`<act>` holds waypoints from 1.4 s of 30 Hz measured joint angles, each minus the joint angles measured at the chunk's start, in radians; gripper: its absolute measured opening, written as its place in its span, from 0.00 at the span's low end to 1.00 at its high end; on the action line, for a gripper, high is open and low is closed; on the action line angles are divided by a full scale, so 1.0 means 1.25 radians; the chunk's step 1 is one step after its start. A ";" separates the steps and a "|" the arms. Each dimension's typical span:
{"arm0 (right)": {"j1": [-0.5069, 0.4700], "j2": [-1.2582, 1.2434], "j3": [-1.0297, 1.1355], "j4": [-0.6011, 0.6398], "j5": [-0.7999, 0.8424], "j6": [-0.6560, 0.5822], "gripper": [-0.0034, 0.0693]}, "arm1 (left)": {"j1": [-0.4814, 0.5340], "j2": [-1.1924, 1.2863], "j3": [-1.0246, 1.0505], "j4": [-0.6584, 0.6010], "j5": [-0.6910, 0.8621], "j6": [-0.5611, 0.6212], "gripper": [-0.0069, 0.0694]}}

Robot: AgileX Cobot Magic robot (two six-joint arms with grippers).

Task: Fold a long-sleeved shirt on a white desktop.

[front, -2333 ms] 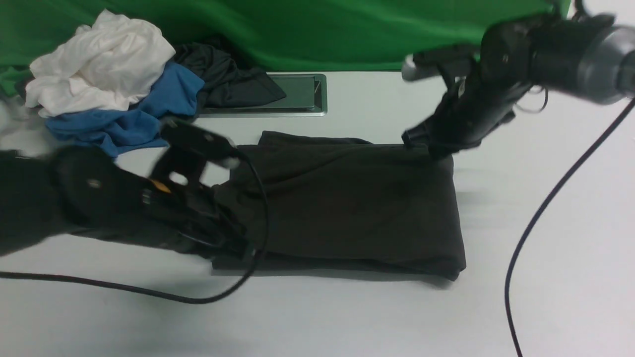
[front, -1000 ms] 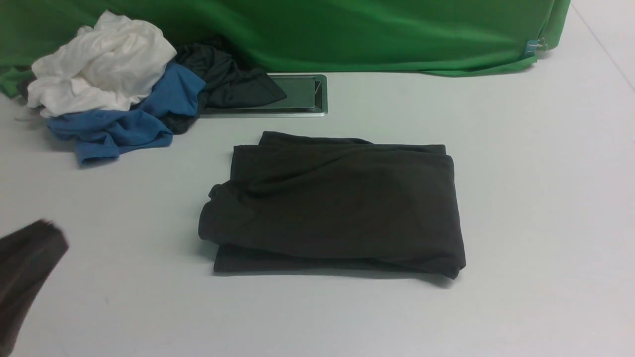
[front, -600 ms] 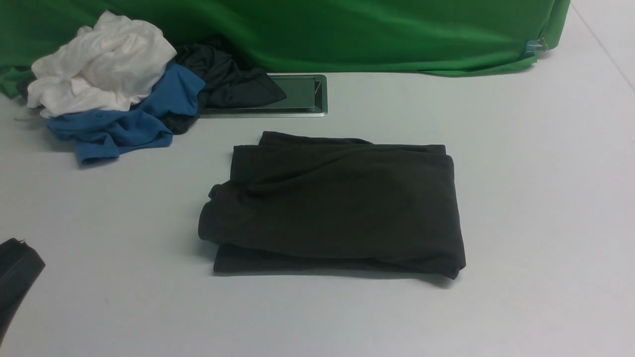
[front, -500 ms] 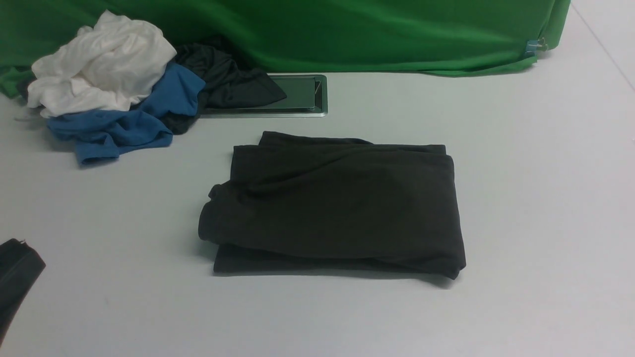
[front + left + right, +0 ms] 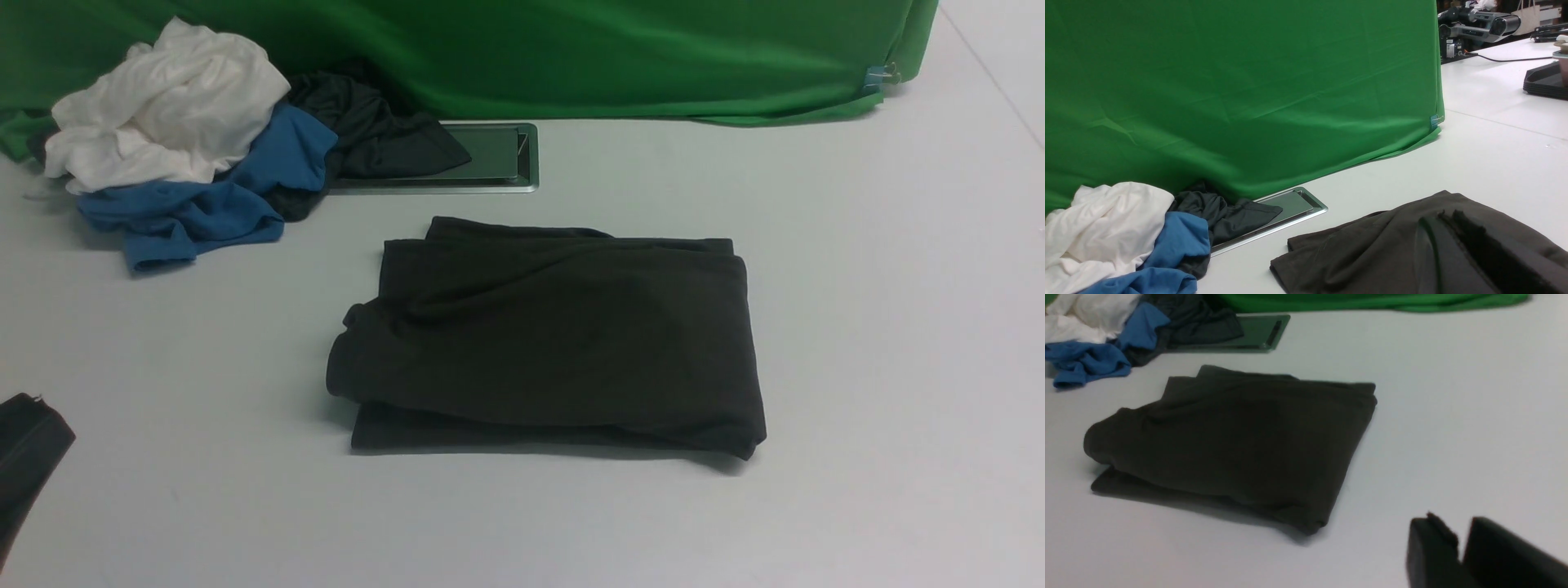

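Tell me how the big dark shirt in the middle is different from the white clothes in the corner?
The long-sleeved shirt is charcoal black; the white garment is bright white. The shirt lies folded in a flat rectangle; the white one is crumpled in a heap. The shirt lies alone; the white one rests on a blue garment. Both are on the white desktop.

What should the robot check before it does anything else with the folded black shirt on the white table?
1. Charcoal-black long-sleeved shirt folded into a compact rectangle: ok.
2. Shirt lies wholly on the flat white desktop, apart from the heap of white, blue and dark grey clothes: ok.
3. Edges neat: not ok; a bulging fold sticks out on the robot's left side and a lower layer peeks out in front.
4. Left gripper free of cloth: ok; fingers together, nothing held.
5. Right gripper clear of the shirt: ok; nearly closed, empty.
6. Logo facing up: cannot tell.
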 joint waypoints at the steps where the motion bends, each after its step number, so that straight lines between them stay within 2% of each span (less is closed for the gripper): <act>1: -0.017 -0.016 0.022 0.000 -0.029 -0.027 0.13 | 0.000 0.000 0.000 0.000 0.000 0.000 0.12; 2: -0.040 -0.038 0.057 0.000 -0.077 -0.058 0.10 | 0.000 0.000 0.000 0.000 0.000 0.000 0.12; 6: -0.087 -0.117 0.186 0.000 -0.192 -0.088 0.09 | 0.000 0.000 0.000 0.000 0.000 0.000 0.12; 13: -0.094 -0.238 0.352 0.000 -0.273 -0.094 0.09 | 0.000 0.000 0.000 0.000 0.000 0.000 0.12; 42: -0.095 -0.244 0.354 0.000 -0.301 -0.094 0.12 | 0.000 0.000 0.001 0.000 0.000 0.000 0.12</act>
